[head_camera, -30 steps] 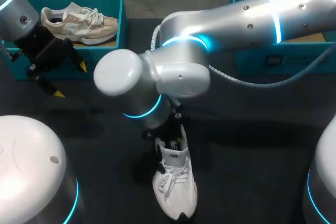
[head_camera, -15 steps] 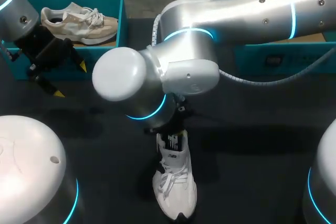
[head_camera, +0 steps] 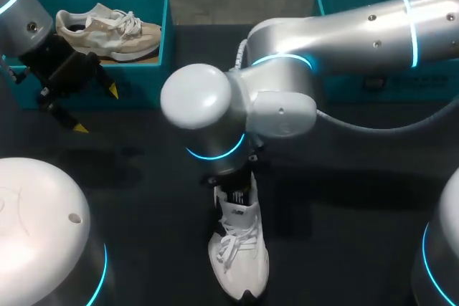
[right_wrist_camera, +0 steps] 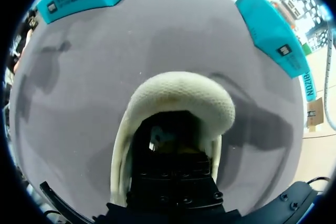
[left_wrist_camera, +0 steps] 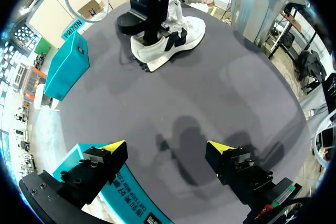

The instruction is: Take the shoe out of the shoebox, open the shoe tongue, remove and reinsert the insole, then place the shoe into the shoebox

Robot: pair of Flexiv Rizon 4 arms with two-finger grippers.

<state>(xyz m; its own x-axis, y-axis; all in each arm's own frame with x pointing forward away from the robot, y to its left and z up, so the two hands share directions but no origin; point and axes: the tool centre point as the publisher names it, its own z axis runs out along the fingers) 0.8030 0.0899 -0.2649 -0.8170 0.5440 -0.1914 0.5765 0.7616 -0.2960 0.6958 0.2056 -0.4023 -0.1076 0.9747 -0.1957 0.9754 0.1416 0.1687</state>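
Dark surface: white shoe long axis near-far, toe near; right end effector in its opening, grip state cannot tell; left end effector released, well apart.

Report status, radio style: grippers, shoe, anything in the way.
Left gripper open, empty, by the shoebox holding a beige shoe. Right gripper down inside the white shoe. It stands upright on the table. No obstruction seen.

In the lower frame the left tool hangs over the grey worktop, its yellow-tipped fingers wide apart with nothing between them. At upper centre, well ahead of it, the right tool dips into a white shoe. A teal box stands at left.
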